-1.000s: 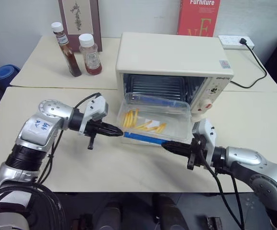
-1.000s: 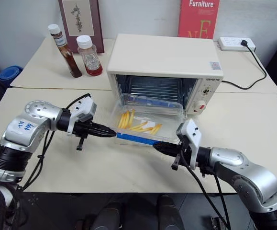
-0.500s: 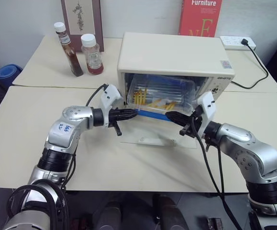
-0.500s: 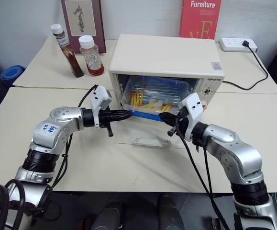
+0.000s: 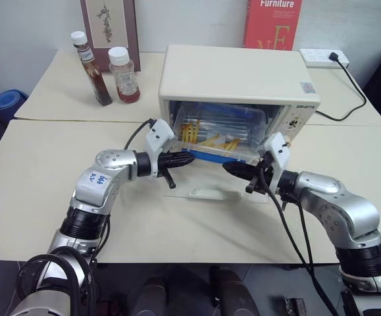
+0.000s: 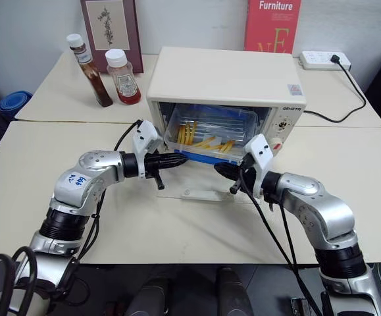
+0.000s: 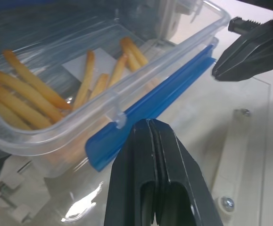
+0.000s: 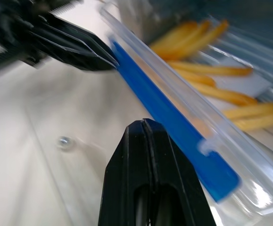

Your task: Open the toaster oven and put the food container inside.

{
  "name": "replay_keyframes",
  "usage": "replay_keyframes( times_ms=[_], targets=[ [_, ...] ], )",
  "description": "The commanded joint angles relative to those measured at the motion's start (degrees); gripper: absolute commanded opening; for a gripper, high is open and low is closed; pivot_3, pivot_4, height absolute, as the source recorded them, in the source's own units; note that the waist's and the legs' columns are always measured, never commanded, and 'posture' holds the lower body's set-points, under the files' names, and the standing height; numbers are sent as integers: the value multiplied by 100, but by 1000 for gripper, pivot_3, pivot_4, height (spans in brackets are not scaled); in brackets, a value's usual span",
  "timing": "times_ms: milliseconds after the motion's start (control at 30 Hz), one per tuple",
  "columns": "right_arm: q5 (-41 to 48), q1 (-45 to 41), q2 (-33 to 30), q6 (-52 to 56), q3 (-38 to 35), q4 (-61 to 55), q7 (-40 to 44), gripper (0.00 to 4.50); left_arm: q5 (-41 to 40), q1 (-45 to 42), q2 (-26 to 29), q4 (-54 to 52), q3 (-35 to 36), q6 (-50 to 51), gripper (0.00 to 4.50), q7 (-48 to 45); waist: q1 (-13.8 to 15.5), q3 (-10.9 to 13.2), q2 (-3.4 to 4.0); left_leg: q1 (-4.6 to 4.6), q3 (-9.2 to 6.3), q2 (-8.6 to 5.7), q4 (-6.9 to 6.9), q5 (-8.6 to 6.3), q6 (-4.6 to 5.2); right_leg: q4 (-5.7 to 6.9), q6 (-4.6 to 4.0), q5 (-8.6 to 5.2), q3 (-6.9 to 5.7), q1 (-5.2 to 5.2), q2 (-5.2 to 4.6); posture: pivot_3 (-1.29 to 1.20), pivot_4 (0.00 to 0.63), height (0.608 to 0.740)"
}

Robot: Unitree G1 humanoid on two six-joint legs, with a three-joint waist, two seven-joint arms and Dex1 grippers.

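The cream toaster oven [image 5: 236, 69] stands at the table's middle, and its glass door [image 5: 239, 195] lies open flat in front of it. The clear food container [image 5: 223, 131] with yellow fries and a blue front strip [image 7: 150, 103] sits in the oven's mouth, its front edge still at the opening. My left gripper [image 5: 189, 158] is shut, its tip at the left end of the blue strip. The right gripper [image 5: 228, 168] is shut too, with its tip just before the strip [image 8: 174, 127] near the right end. Both hover over the open door.
Two sauce bottles [image 5: 88, 69] [image 5: 124, 76] stand at the back left before a framed picture [image 5: 108, 26]. Behind the oven are a red book [image 5: 272, 23] and a white power strip [image 5: 324, 58], whose cable runs along the right side.
The container has gone from lying on the open door to sitting in the oven's mouth. Both shut grippers have moved forward with it and closer together.
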Motion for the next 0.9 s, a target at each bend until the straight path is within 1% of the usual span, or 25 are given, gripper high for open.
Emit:
replay_keyframes(
  times_ms=[33,167,267,400,433,500,600,633,700,733,800,867,900],
  targets=[
    [-475,-398,283,-424,-77,412,-426,0,130,-230,-129,158,116,-220,27,230,4,0,1,1,0,0,0,0,0,2,0,0,0,0,0,0,150,740],
    [-801,-857,796,-693,-269,904,-1014,0,186,-369,-429,350,264,-318,27,630,-2,0,1,-2,0,-1,0,3,-6,6,1,0,1,-6,-1,0,150,740],
    [-925,-1026,1026,-833,-392,1109,-1256,0,244,-437,-630,449,390,-430,27,924,4,0,1,-9,0,-1,-3,5,-10,9,1,1,1,-16,-1,0,150,740],
    [-855,-1032,1103,-746,-491,1062,-1212,0,317,-584,-770,722,589,-479,27,1296,5,0,1,-11,1,-3,-3,6,-10,26,3,2,1,-15,-4,0,150,740],
    [-815,-994,1083,-706,-511,988,-1171,0,312,-591,-763,739,602,-478,27,1295,4,0,1,-11,1,-3,-3,5,-10,26,3,2,1,-14,-4,0,150,740],
    [-507,-677,875,-426,-609,470,-882,0,213,-481,-611,555,622,-380,27,1095,3,0,1,-11,1,-3,-4,5,-10,27,3,2,1,-15,-4,0,150,740],
    [112,-124,489,141,-898,-382,-491,0,-53,-242,-258,69,709,-97,27,696,2,0,1,-13,-1,-2,-14,5,-9,25,4,2,-1,-20,-4,0,150,740],
    [466,164,287,417,-1094,-776,-347,0,-327,-108,-23,-236,863,105,27,431,-3,0,2,-18,0,-2,-14,3,-9,23,4,2,-1,-25,-4,0,150,740],
    [1079,779,-130,863,-1492,-1470,-89,0,-861,141,548,-744,1231,441,401,-157,-20,0,2,-26,11,0,-15,1,-7,24,4,2,4,-38,-5,0,150,740],
    [1305,1062,-324,1027,-1651,-1730,21,0,-1102,249,819,-953,1396,580,487,-420,-21,1,3,-29,13,2,-15,0,-5,24,4,2,5,-42,-5,0,150,740],
    [1620,1559,-635,1226,-1890,-2085,189,0,-1456,444,1350,-1246,1653,681,1121,-919,-23,1,3,-29,13,5,-15,-1,-4,28,0,0,4,-45,-2,0,150,740],
    [1870,2205,-852,1392,-2165,-2371,252,0,-1818,661,2064,-1451,1942,814,1734,-1577,-18,1,3,-16,15,7,-13,-1,-2,12,-5,-3,4,-36,1,0,150,740],
    [1887,2474,-866,1400,-2238,-2443,221,0,-1862,787,2454,-1484,2004,772,2030,-1952,-18,1,3,-8,16,6,-13,-1,-2,10,-8,-5,3,-27,1,0,150,740]
  ],
)
